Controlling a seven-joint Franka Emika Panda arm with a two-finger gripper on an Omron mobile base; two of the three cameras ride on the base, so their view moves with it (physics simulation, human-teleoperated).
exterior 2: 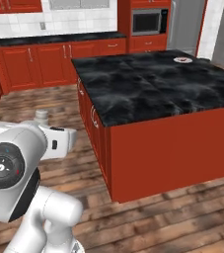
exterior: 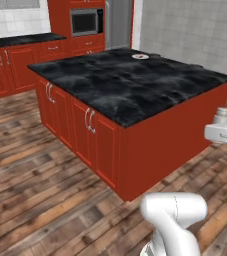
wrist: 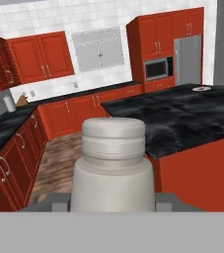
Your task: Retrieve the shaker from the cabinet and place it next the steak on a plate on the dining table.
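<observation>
Between the fingertips of the gripper [wrist: 113, 203] stands the grey shaker [wrist: 113, 168], clamped upright, short of the dining table [wrist: 192, 123]. Far across that marble top, the steak [exterior: 140, 56] lies on its white plate [exterior: 135, 57].

Left base view: high behind arm, faces forward-down over wood floor at near corner of dining table [exterior: 135, 85], seen from its left; plate [exterior: 140, 56] far across top.

Right base view: same counter from right side, arm's shoulder close at lower left; plate, wall counters and microwave [exterior 2: 150, 22] shared.

Hand view: roughly level, shaker [wrist: 112, 165] very close, kitchen beyond; claw fingertips barely visible, perhaps hidden behind it.
</observation>
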